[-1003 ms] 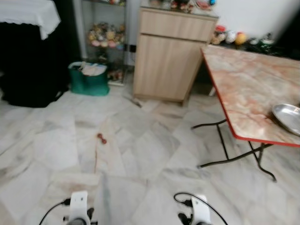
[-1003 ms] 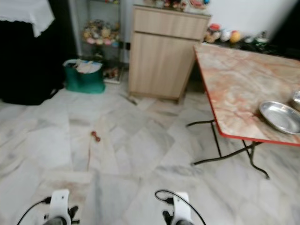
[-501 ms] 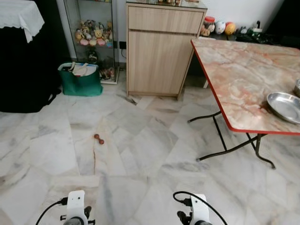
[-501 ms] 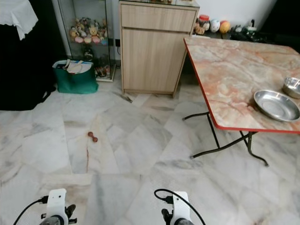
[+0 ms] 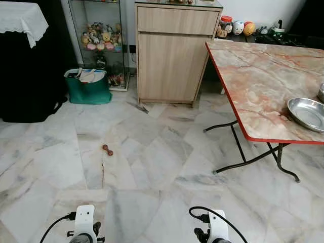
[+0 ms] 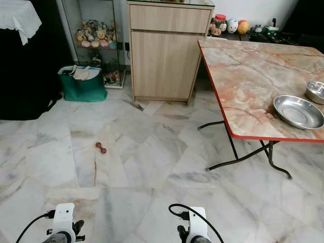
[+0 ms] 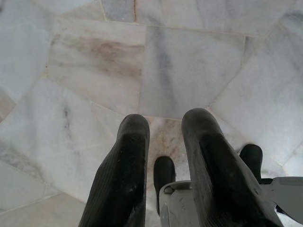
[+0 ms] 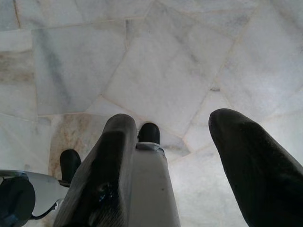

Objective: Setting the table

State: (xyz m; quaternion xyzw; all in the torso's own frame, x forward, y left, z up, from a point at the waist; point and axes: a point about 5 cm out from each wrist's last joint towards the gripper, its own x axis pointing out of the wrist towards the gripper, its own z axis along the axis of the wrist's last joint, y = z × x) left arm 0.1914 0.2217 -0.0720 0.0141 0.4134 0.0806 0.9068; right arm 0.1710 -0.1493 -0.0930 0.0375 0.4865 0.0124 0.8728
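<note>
My view has swung a little, so the worktop (image 6: 253, 76) on the right is sharper now. The silver plate (image 6: 298, 112) sits at its near edge. My left jaws (image 7: 163, 137) and right jaws (image 8: 182, 137) hang released, holding nothing.

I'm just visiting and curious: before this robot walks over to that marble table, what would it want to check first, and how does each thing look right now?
1. Path to the folding table: mostly bare marble floor; ok.
2. Small brown object on the floor: lies off to the robot's left, away from the straight route; ok.
3. Table legs splay outward near the floor: a trip risk if approached close; not ok.
4. Metal plate sits near the table's edge, small metal bowl beyond it; ok.
5. Left gripper open, holding nothing; ok.
6. Right gripper open, holding nothing; ok.
</note>
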